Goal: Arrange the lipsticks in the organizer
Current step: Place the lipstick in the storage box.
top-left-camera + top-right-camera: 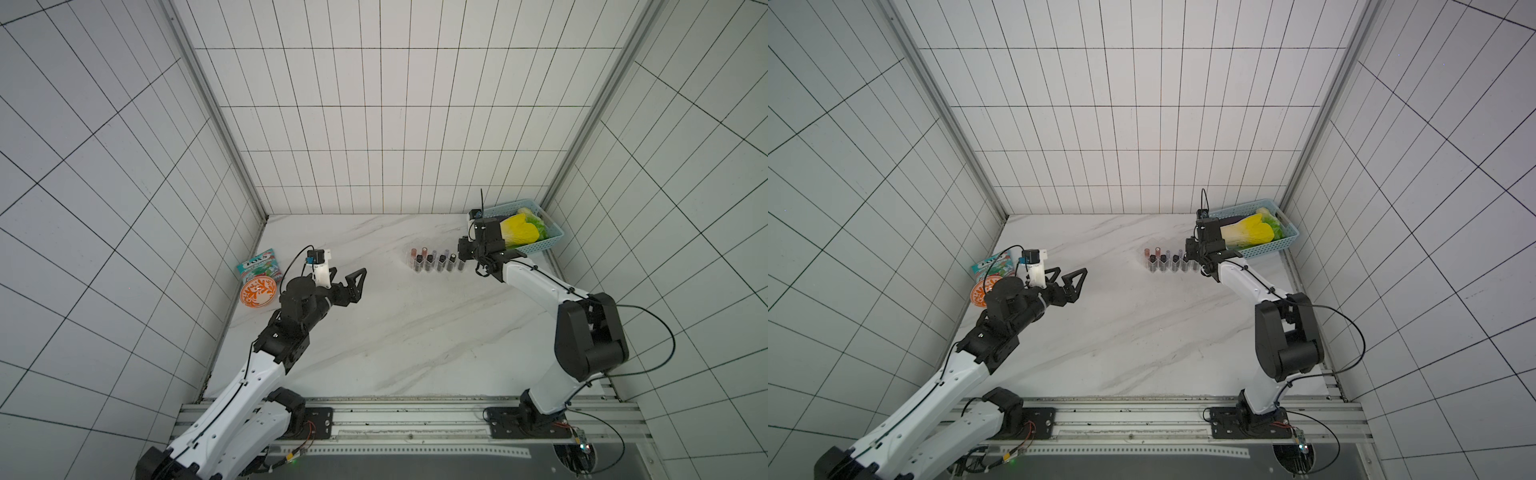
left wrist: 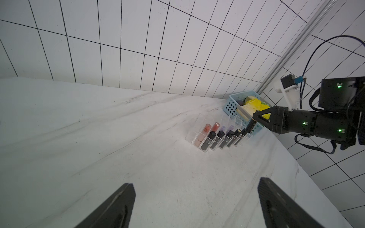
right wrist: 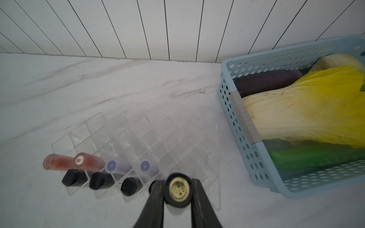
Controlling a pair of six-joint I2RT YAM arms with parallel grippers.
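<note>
Dim, even, cool light; soft faint shadows; wide-angle bending at edges; blurred wrist-view foreground.

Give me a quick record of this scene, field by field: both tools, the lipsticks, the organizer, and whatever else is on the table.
Organizer: clear rack, rear slots bare
Standing lipsticks: two reddish, two lavender-capped, four black
Right tool: shut on a black lipstick, tilted at the front row's end
Left tool: open, empty, above the table
Basket: light blue, holds vegetables, beside the organizer
Near left arm: orange bowl, snack packet
</note>
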